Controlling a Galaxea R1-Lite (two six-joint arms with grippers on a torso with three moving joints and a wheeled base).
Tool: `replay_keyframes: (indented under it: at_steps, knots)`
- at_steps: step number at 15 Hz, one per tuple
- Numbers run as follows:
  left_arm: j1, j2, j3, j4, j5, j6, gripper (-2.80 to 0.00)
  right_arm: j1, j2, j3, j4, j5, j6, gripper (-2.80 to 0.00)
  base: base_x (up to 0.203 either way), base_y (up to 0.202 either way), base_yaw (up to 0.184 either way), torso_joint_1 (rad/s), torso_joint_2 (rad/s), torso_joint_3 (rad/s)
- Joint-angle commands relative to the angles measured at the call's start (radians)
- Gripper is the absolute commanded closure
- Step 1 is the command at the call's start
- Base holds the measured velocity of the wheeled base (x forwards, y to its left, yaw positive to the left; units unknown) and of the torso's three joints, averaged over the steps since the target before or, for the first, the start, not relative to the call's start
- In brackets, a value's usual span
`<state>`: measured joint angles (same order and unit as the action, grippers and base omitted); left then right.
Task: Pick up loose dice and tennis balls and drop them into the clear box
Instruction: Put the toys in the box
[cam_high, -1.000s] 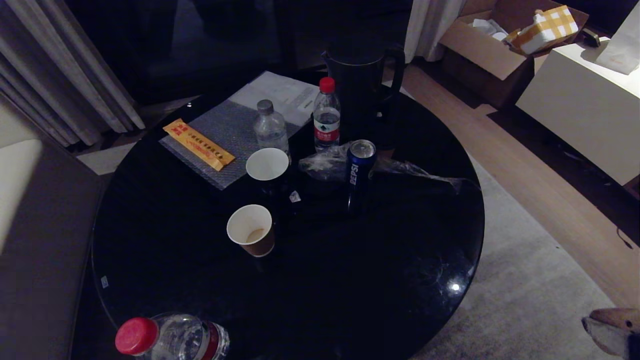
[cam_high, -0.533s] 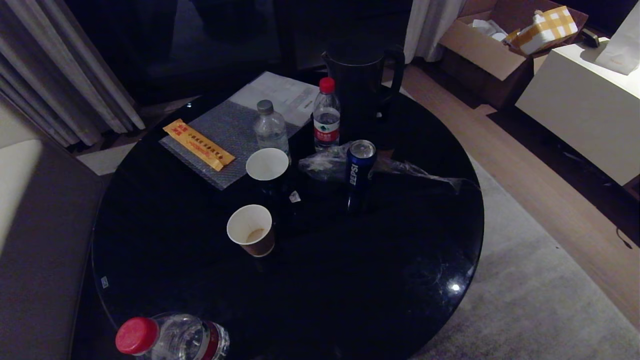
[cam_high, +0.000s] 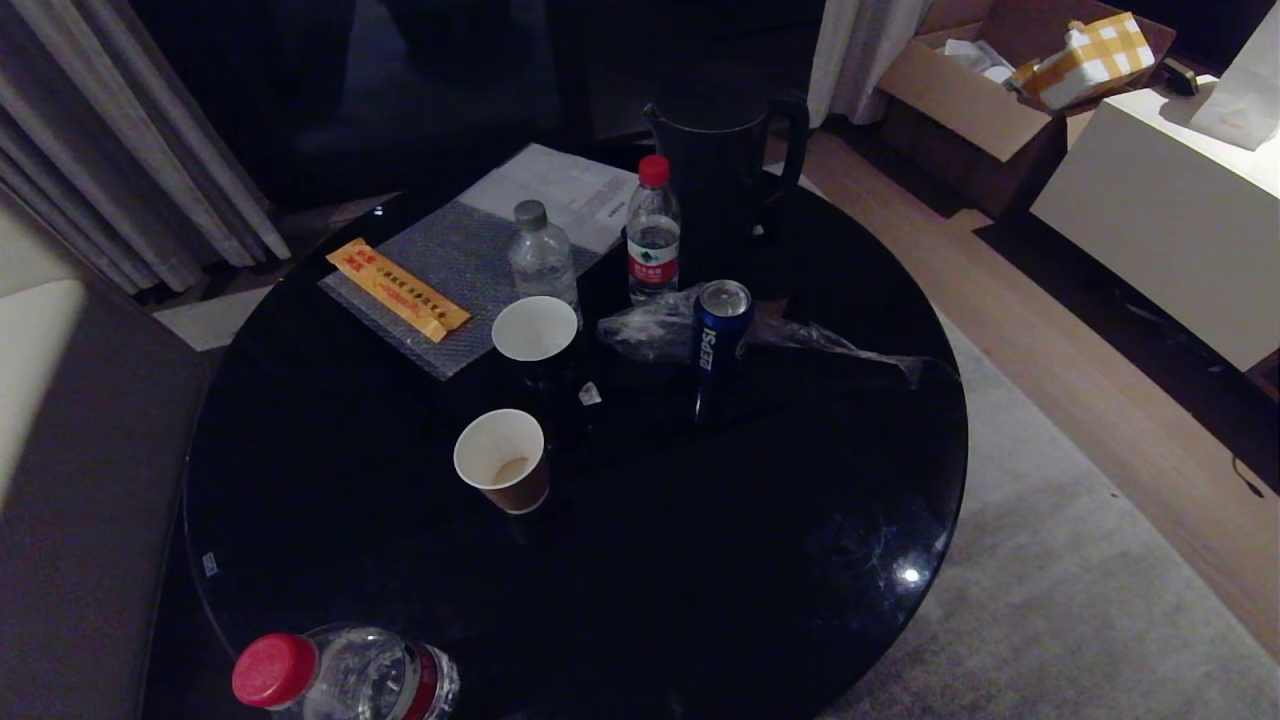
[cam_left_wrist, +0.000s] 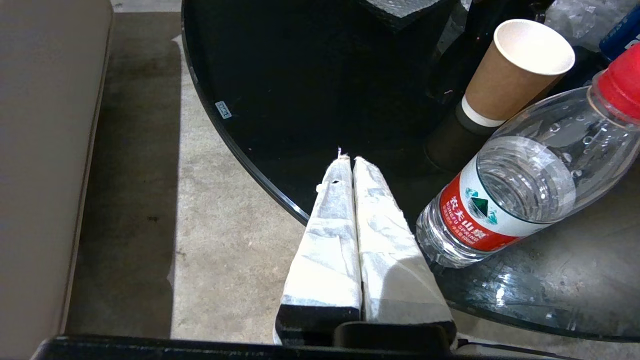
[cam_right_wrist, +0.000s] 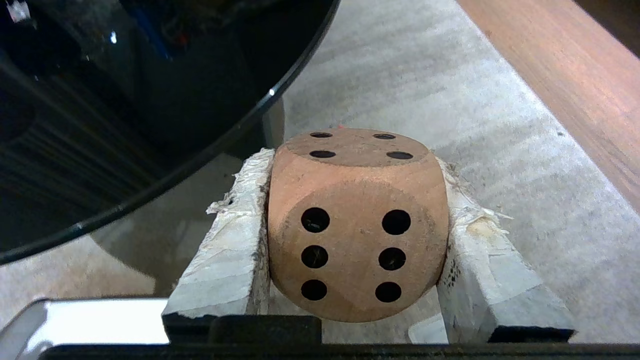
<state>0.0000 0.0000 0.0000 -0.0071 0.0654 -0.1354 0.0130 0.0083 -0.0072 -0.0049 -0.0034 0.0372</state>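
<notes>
Right gripper (cam_right_wrist: 352, 200), visible a second earlier at the head view's lower right, had dropped out of it, pinching the beige die (cam_right_wrist: 356, 225) beside the round table's edge (cam_right_wrist: 210, 150). No clear box seen. Left gripper (cam_left_wrist: 348, 162) pressed together, parked.

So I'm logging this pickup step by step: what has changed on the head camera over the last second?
The right gripper holding the beige die was visible at the lower right corner a second ago and has since dropped out of the head view. The black table, cups, bottles and Pepsi can have not moved. The left gripper is shut beside the near bottle.
</notes>
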Motion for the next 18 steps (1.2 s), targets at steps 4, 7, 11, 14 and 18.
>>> replay_keyframes:
  at_steps: [4,7,11,14,18]
  knots:
    - [0.000,0.002,0.002,0.001,0.001,0.000,0.00,-0.001,-0.007,0.009,-0.006,-0.003,0.038,0.00,0.000,0.000,0.000,0.000,0.00,0.000]
    - [0.000,0.001,0.002,-0.001,0.001,0.001,0.00,-0.001,-0.008,0.009,-0.006,-0.003,0.036,0.00,0.000,0.000,0.000,0.000,0.00,0.000]
    - [0.000,0.002,0.002,-0.001,0.001,-0.004,0.00,-0.001,-0.008,0.009,-0.006,-0.003,0.038,0.00,0.000,0.000,0.000,0.002,0.00,0.040]
    - [0.000,0.002,0.002,-0.001,0.001,-0.004,0.00,-0.001,-0.008,0.009,-0.006,-0.003,0.038,0.00,0.000,0.000,0.000,0.004,0.00,0.172]
    - [0.000,0.002,0.002,-0.001,0.001,0.000,0.00,-0.001,-0.008,0.009,-0.006,-0.003,0.037,0.00,0.000,0.000,0.000,0.000,0.00,0.198]
